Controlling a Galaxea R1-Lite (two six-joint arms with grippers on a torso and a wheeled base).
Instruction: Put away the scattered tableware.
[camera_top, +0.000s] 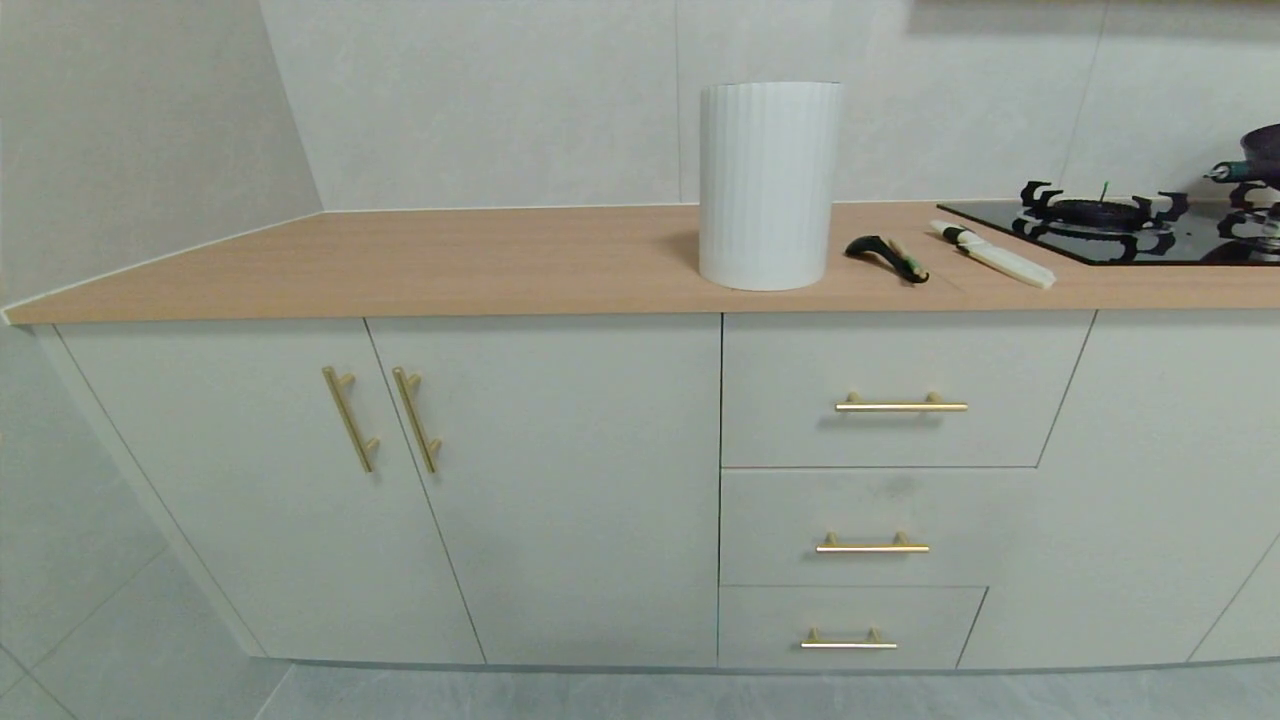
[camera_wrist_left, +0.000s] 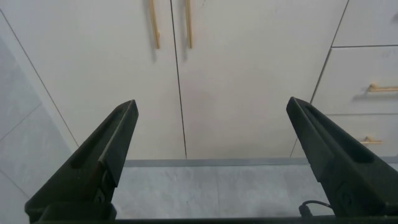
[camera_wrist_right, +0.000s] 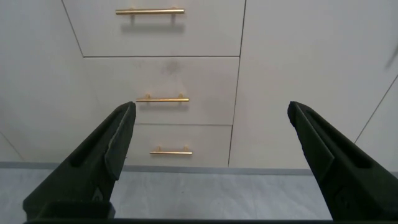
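Left gripper (camera_wrist_left: 211, 106): jaws spread wide, nothing between them, low down and facing the double cabinet doors (camera_wrist_left: 180, 74). Right gripper (camera_wrist_right: 211, 107): likewise wide open and empty, facing the stack of drawers (camera_wrist_right: 155, 81).

Tableware sits on the countertop (camera_top: 450, 260), toward its hob end and close to the front edge. The black-handled tool (camera_top: 886, 258) (a peeler, by its look) lies flat just beside the white ribbed container (camera_top: 768, 185). The white-bladed knife (camera_top: 992, 254) lies flat between that tool and the gas hob (camera_top: 1100, 225), blade pointing to the front edge.

Handling, as judged: both pieces are light, stiff and slim, so they are liable to skid or pivot if pinched off-centre. Take each by the handle, the thickest and least slick part. Avoid the knife's smooth blade. The container is tall and probably tips easily, so lower pieces in from above.
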